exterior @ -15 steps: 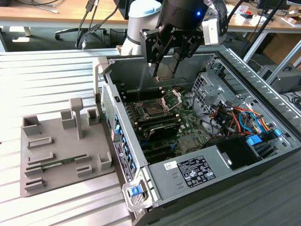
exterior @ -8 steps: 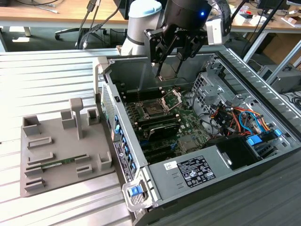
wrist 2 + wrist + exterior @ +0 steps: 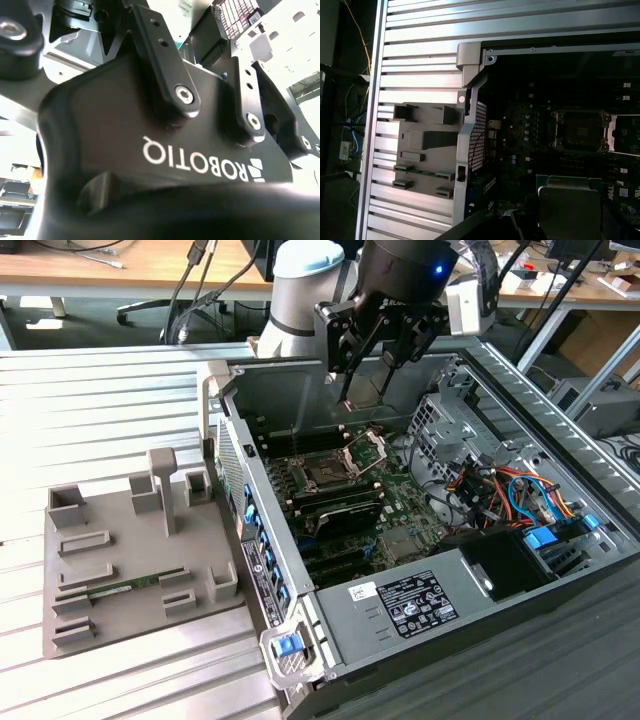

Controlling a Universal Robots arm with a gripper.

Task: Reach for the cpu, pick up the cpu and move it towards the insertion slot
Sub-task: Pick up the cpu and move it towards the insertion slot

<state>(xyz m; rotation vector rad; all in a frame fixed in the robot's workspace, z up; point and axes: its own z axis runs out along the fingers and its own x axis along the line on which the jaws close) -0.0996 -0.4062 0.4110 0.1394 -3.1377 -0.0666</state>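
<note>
A black metal robot gripper (image 3: 365, 380) of linked bars hangs from a pale grey and blue arm over the far end of an open computer case (image 3: 560, 570) of dull grey sheet metal. Its two slim jaws point down and stand apart, with a flat square shape between their tips. In the first wrist view the cpu, a thin square chip with a pale silver-beige metallic top (image 3: 568, 213), sits on its green backing close under the camera, so the jaws appear to be gripping the cpu by its edges, above the board and off it.

Inside the case lies a green motherboard (image 3: 400, 502), busy with small components. Near its middle is the insertion slot, a square socket with a dark centre and a silver metal frame (image 3: 325, 474); its hinged load plate (image 3: 366, 451) stands tipped up just beside it. In the first wrist view the socket (image 3: 580, 131) lies beyond the held chip, apart from it. Long black memory slots run beside the socket.

At the exterior view's left, a grey moulded plastic tray (image 3: 120, 585) with rectangular recesses and upright posts rests on a ribbed, silvery metal worktop (image 3: 100, 400). A long green memory stick (image 3: 118, 591) lies flat in one of its recesses. Bundled orange and blue cables (image 3: 505, 490) crowd the case's corner at the exterior view's right.
</note>
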